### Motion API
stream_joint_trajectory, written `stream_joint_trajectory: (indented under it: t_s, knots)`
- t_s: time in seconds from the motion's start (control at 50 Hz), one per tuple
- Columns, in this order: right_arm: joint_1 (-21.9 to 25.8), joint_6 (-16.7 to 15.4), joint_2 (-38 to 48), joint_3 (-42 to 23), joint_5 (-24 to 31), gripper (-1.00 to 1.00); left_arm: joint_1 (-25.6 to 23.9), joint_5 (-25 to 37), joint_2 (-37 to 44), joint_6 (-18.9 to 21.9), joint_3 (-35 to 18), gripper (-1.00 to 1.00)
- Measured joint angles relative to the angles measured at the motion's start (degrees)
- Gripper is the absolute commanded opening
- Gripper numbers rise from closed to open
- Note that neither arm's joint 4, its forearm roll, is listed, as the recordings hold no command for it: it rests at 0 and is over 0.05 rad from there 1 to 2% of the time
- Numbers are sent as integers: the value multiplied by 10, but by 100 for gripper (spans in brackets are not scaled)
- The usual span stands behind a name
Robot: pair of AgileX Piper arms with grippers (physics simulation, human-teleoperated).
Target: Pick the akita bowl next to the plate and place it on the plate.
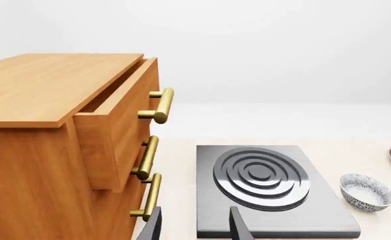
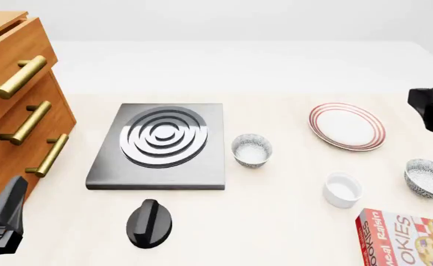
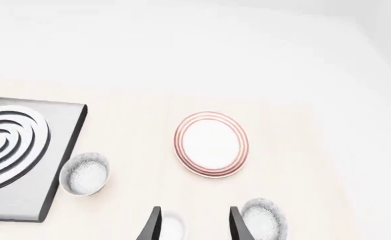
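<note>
Akita bowl [image 2: 429,178] right of plate [image 2: 347,126] — cut by frame edge, both grippers' [image 3: 194,222] fingers spread, tips in view

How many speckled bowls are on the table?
2. One speckled bowl sits right beside the stove plate; the other speckled bowl sits at the table's right edge, below the plate.

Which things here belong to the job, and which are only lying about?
Job: plate; akita bowl, likely the right-hand one.
Lying about: second bowl by the hob, white cup, black knob, cookie box, cabinet.
</note>
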Motion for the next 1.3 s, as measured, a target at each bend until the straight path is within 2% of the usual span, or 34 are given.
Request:
stream_joint_trajectory:
  t_s: [0.34,0.74,1.02,1.3]
  knots:
    - [-15,21,59,-78,57,100,0,0,0,0,0,100]
    - [-58,40,109,-59,41,100,0,0,0,0,0,100]
    - [-104,15,174,-93,33,100,0,0,0,0,0,100]
    - [-127,3,227,-87,-17,100,0,0,0,0,0,100]
